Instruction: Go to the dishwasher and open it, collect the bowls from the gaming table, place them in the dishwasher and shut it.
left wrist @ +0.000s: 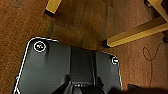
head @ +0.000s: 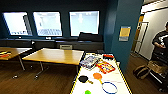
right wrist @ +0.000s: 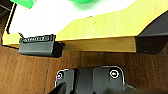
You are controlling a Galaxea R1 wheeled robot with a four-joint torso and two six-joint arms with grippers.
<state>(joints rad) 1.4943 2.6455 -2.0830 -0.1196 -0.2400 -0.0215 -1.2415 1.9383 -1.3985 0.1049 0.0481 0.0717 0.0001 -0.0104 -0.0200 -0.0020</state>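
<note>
Fingers: honestly can't tell if mine are open or closed right now. The bowls sit on the yellow-edged bench [head: 125, 82] ahead, blue-rimmed bowl and lime green bowl [head: 87, 92] nearest. They look like light, stiff, slick plastic, so I'd pinch a rim.

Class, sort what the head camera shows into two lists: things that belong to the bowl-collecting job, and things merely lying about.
Belongs to the job:
gaming table
orange bowl
blue-rimmed bowl
green bowl

Just lying about:
game boxes
black paddle
wooden table
backpack
person
</note>
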